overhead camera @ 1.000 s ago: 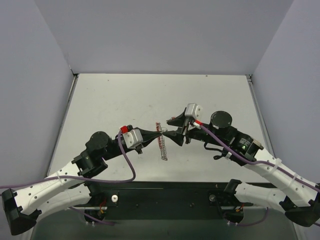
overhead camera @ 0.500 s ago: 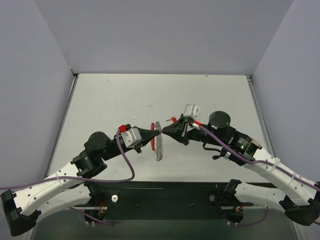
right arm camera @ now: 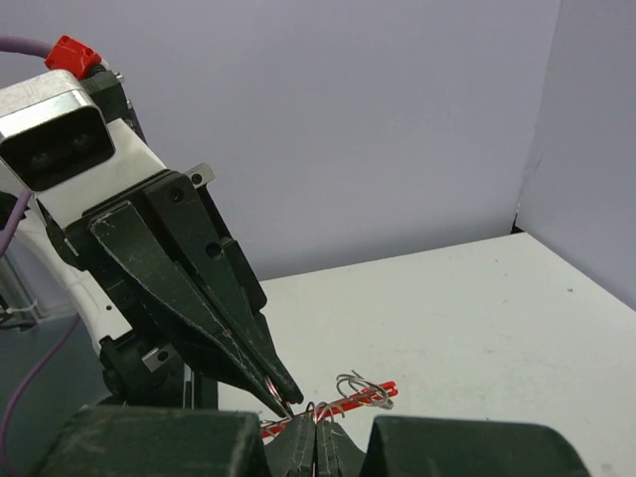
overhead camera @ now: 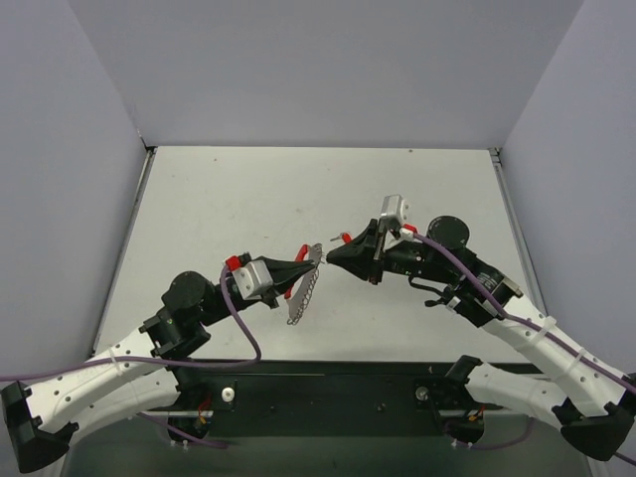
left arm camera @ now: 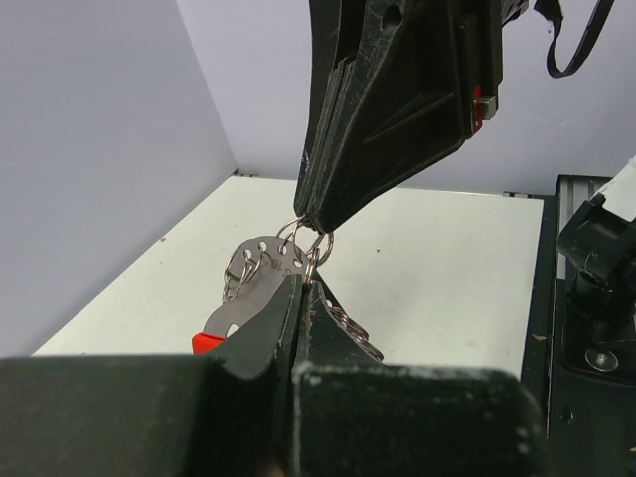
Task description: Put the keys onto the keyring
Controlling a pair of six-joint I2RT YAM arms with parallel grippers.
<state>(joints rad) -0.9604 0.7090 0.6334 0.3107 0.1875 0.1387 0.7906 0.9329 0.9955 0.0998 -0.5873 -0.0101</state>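
Two hands meet tip to tip above the middle of the desk (overhead camera: 248, 189), one reaching in from each side. The left hand (overhead camera: 310, 258) has its fingers pressed together on the keyring (overhead camera: 300, 298). From that grip the hoop hangs down and toward the near edge, its grey toothed arc clear of the left arm and bits of its red arc showing on either side of the fingers.

From the left wrist camera, the silver part of the keyring (left arm camera: 253, 273) comes out to the left of the shut fingers (left arm camera: 283, 318), with small wire loops clustered at its top. The right hand (left arm camera: 310, 211) reaches in level from the right with its fingers also pressed together, and its tip sits on one of those thin wire loops, seemingly pinching it.

The key (overhead camera: 343, 237) shows in the top view as a tiny red-and-silver piece just beside the right hand (overhead camera: 331, 254), on its far side. I cannot tell whether it lies on the desk or hangs from something.

In the right wrist view the shut right hand (right arm camera: 316, 437) points at the tip of the left hand (right arm camera: 281, 400). A thin red bar with wire loops shows just past them, high over the desk, and it belongs to the keyring in the left hand
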